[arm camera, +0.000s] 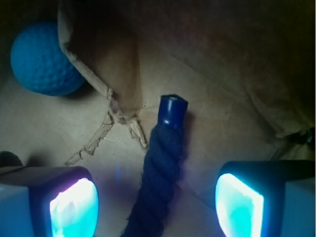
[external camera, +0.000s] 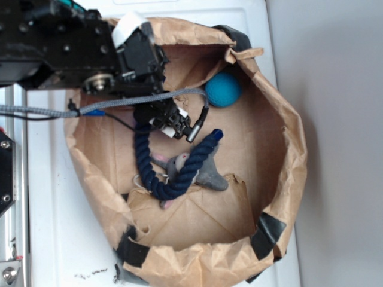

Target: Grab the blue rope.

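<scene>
The blue rope lies bent in a U on the floor of a brown paper bag. One shiny capped end points toward the teal ball. My gripper hangs over the rope's left arm, which runs under it. In the wrist view the gripper is open. The rope runs up between the two glowing fingertips, apart from both. Its capped end lies just ahead of them.
A small grey plush mouse lies under the rope's right arm. The teal ball rests at the upper right beside a torn paper flap. The bag's crumpled walls, taped in black, ring the things. A grey cable crosses the bag.
</scene>
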Tool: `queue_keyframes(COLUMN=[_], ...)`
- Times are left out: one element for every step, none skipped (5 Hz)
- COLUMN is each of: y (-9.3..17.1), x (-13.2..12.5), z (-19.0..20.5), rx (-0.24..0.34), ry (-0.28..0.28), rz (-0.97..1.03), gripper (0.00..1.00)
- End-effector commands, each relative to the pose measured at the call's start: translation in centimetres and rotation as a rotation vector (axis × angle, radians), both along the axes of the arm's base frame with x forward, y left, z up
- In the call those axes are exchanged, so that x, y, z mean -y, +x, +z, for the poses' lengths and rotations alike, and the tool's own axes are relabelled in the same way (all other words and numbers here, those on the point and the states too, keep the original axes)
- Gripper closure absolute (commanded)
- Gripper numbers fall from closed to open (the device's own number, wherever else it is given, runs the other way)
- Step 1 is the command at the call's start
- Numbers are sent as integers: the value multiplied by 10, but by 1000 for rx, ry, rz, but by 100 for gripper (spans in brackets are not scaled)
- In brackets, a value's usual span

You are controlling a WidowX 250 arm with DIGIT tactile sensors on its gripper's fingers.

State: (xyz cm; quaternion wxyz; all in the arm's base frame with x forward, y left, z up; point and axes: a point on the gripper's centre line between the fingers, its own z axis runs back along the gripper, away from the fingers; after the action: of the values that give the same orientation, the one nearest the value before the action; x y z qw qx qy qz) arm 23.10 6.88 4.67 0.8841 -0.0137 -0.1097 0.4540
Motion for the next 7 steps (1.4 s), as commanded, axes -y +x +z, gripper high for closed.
queue_keyframes(y=[5, 6, 5, 6, 4, 3, 4], x=[22, 30, 29, 29, 28, 25, 25], z=[-19, -29, -31, -26, -22, -14, -9], rx=[44, 13, 21, 47, 112, 167, 172], ry=[-27, -26, -22, -9, 41, 55, 43], rz=[-109, -136, -146, -151, -137, -124, -113], gripper=[0, 0, 100, 100, 100, 100, 100])
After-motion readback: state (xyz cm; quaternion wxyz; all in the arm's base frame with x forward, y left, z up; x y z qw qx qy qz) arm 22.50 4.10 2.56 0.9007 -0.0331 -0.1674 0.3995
